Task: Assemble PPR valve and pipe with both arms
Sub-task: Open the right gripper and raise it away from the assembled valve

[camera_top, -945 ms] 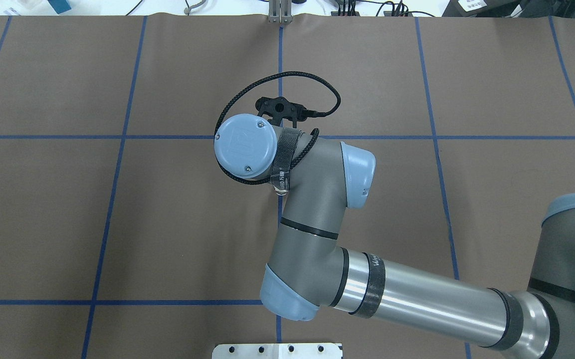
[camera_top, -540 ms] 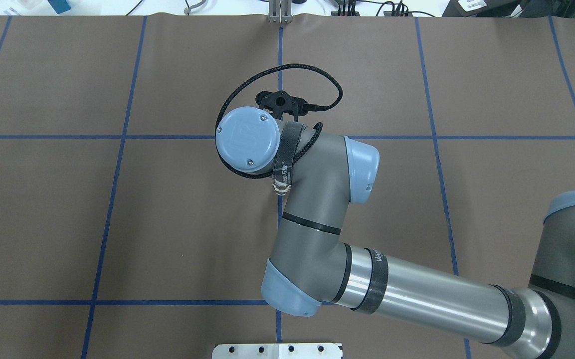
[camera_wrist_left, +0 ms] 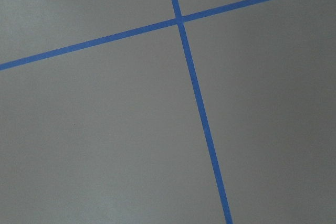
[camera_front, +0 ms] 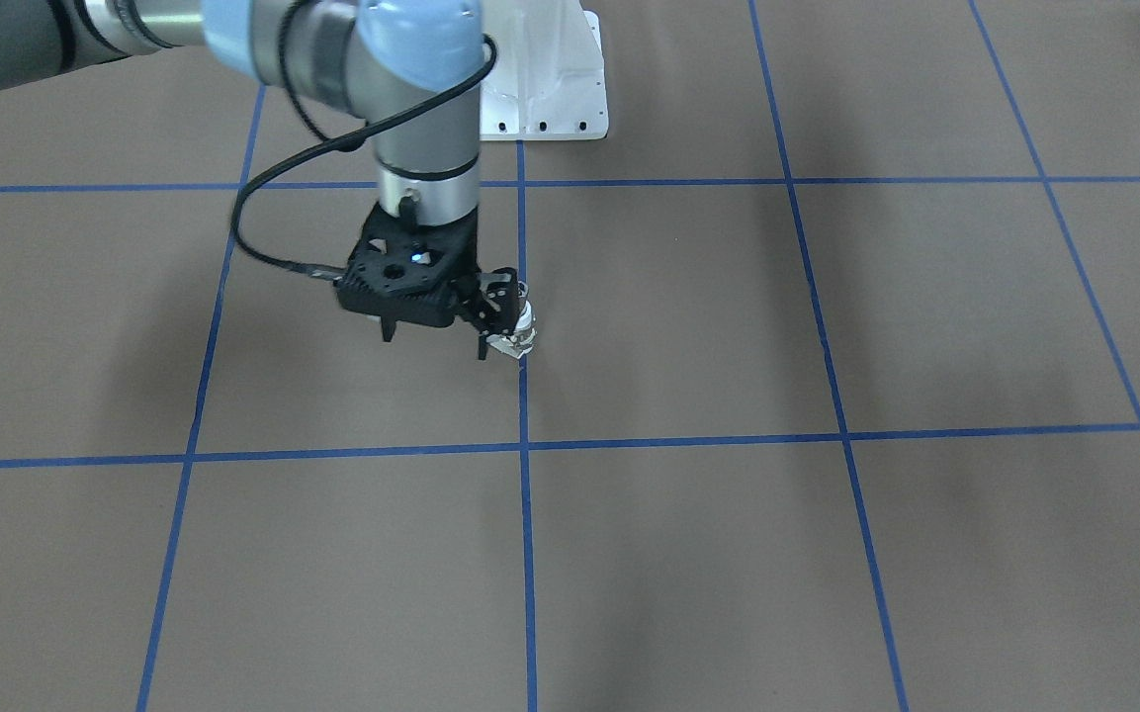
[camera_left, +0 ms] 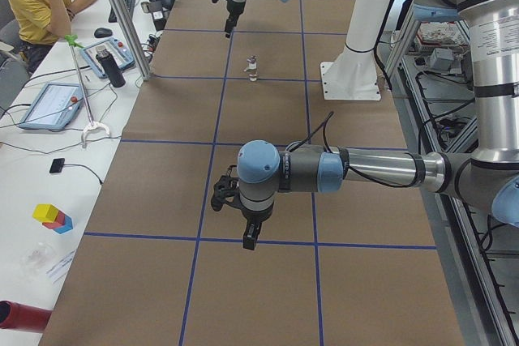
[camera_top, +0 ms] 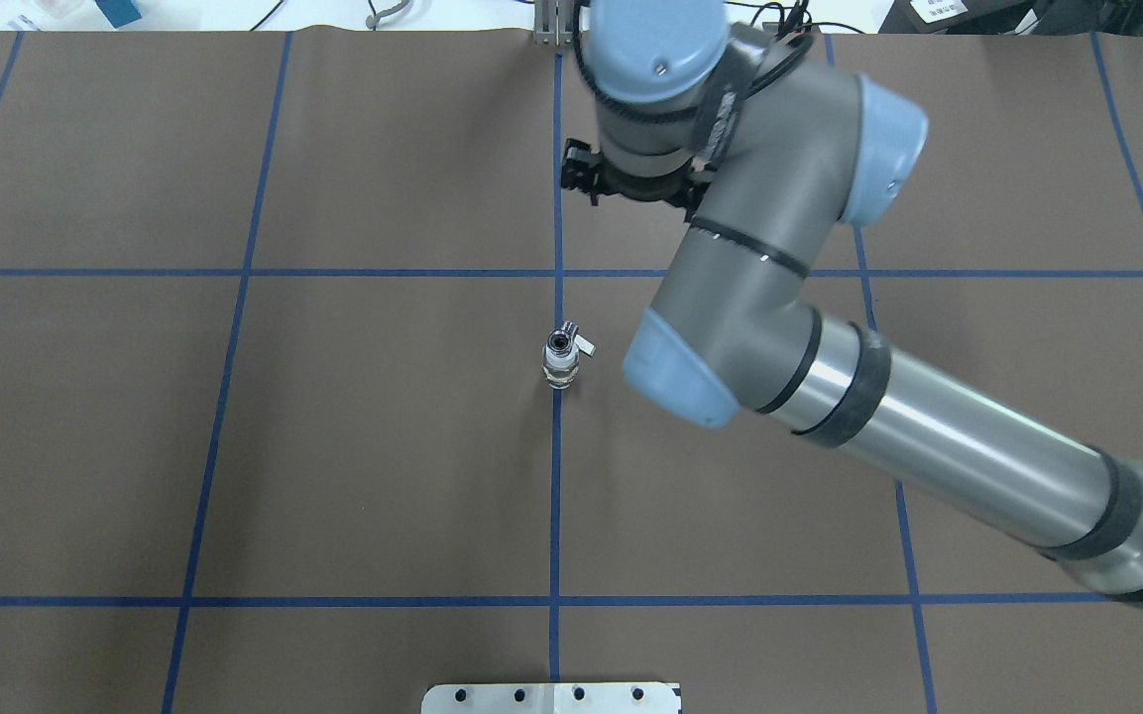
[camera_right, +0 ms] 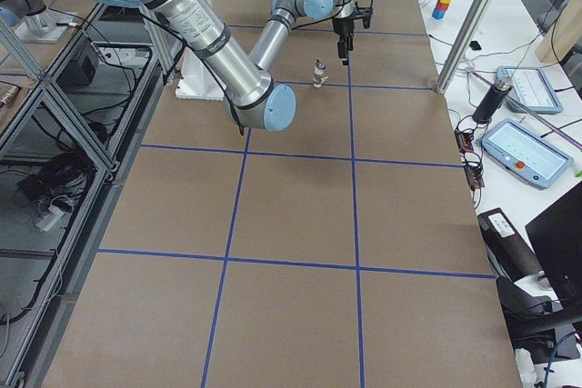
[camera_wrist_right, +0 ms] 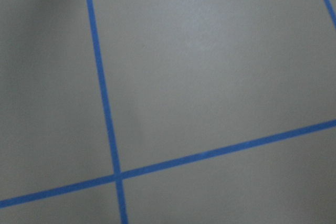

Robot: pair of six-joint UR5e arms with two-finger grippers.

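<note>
Exterior left view, nearest first. The left gripper (camera_left: pixel 250 241) hangs over the desk (camera_top: pixel 333 446) in the lower middle of the frame, pointing down, with nothing under it. It shows only in this side view, and the left wrist view gives just bare desk and a tape crossing. Its fingers are spread wide.

Mid-desk: the PPR valve (camera_top: pixel 559 359) stands upright on the blue tape line (camera_top: pixel 555 476), centre of the overhead frame, its flat lever sticking out to the frame's right. A silver ring-like open end faces up on top. I take this for the pipe (camera_top: pixel 558 341), already seated, but the joint is too small to check.

Far: the right gripper (camera_right: pixel 344 52) hangs above the desk. In the overhead view it is at upper centre, well apart from the valve, and both side views agree. The front-facing view disagrees and shows it just beside the fitting. Its fingers are spread wide.

Judgement: the joining step looks done, or close to it, and neither arm grips the stack in most views. The next move calls for keeping both arms clear of the upright stack, which would tip easily, and confirming that the pipe is fully seated.
</note>
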